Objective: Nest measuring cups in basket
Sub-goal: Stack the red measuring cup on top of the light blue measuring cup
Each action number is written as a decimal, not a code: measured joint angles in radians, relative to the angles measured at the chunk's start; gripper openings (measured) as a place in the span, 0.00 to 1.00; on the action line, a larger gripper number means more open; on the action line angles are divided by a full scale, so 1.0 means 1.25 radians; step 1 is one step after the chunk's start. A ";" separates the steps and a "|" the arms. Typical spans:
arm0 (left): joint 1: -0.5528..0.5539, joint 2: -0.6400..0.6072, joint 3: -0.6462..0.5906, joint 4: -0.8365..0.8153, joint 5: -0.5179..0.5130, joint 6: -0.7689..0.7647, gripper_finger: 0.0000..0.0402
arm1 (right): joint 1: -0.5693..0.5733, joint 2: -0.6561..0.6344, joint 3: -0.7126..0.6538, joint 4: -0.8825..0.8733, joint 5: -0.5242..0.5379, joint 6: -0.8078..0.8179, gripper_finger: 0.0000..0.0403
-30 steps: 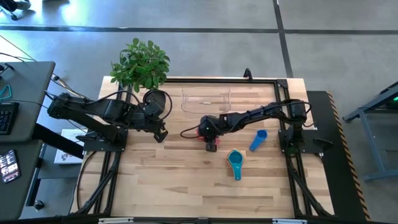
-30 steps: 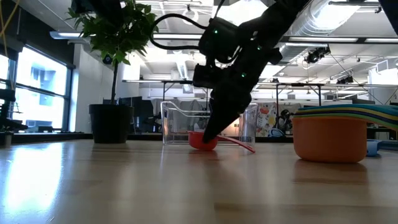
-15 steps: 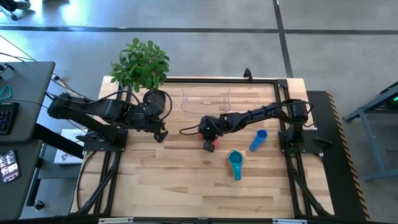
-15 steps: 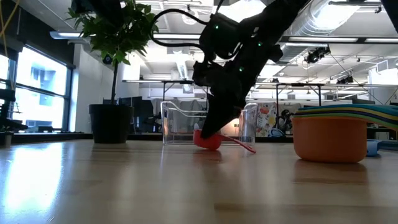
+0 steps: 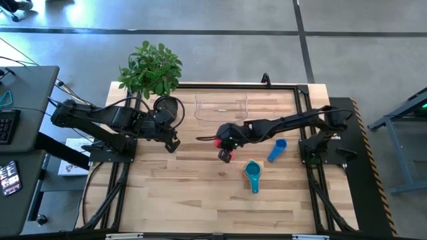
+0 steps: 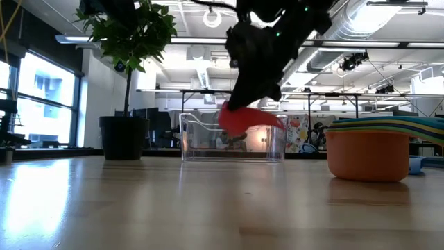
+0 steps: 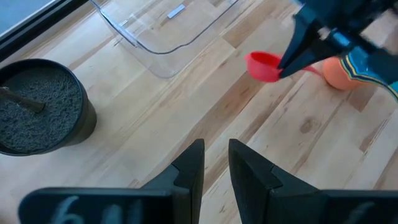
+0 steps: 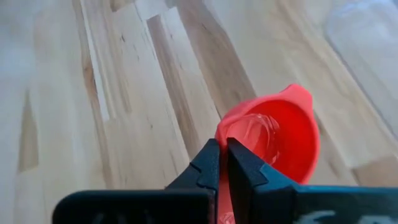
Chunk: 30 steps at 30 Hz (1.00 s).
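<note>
From above, we see the right tool (image 5: 225, 143) near the desk's (image 5: 200, 200) middle, clenched on the red cup (image 5: 226, 156). At desk level, the cup (image 6: 239, 119) hangs before the clear basket (image 6: 232, 137). The left tool (image 7: 215, 163) waits, slightly parted.

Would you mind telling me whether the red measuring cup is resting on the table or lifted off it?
Lifted. In the low view the red measuring cup hangs above the tabletop, pinched in the right gripper.
</note>
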 joint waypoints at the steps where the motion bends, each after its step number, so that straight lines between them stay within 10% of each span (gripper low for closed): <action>1: 0.000 0.000 0.000 -0.001 0.000 0.000 0.16 | 0.003 -0.011 0.000 -0.012 0.010 0.016 0.00; 17: 0.000 0.000 0.000 0.000 0.001 -0.001 0.16 | 0.064 -0.191 0.000 -0.279 0.259 0.359 0.00; 30: 0.000 0.000 0.000 0.003 0.003 0.000 0.16 | 0.163 -0.213 0.000 -0.543 0.251 0.749 0.00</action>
